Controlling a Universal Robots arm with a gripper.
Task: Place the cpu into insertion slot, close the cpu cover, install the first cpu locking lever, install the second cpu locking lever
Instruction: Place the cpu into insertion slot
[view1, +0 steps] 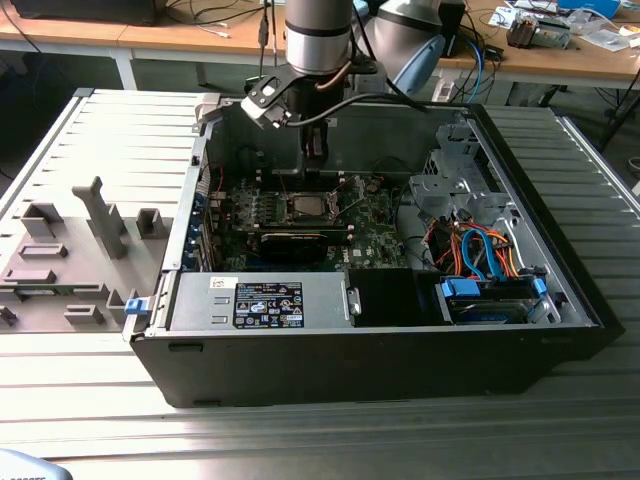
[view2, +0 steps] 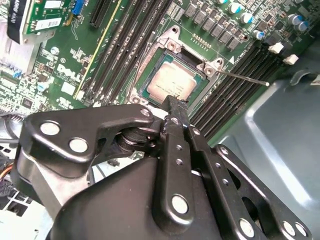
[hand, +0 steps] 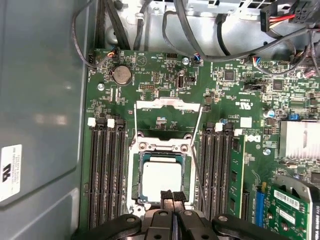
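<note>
The counter (view1: 300, 440) is ribbed grey metal, running in long slats, and wooden desks (view1: 180, 40) strewn with cables stand behind it. On it lies an open black computer case (view1: 350, 350). Beside the case is a matte grey tray (view1: 60, 250) of blocky holders. Inside the case, well away from the end effector, there is a dull silver box with a label (view1: 270, 300) and a bundle of blue and orange cables (view1: 480, 250). The arm comes straight down into the case. In the exterior view its black end effector (view1: 316, 152) hangs above the green motherboard (hand: 165, 75), clear of it. In the first wrist view the two ridged fingertips (hand: 166, 196) are pressed together with nothing between them. The cpu (hand: 161, 176) lies flat in the insertion slot (hand: 161, 146), just beyond and below the tips. It is a square with a brushed silver top and a thin green border showing all round it. The slot's silver rim has screws at its corners. Whether the tips touch the chip I cannot tell. Long black memory connectors (hand: 107, 170) run in rows on either side of the end effector. On the side of the slot away from the end effector, what looks like the cpu cover (hand: 167, 104) is raised. It shows as a bright silver bar joined to the slot by two thin rods, with bare board visible between them.
</note>
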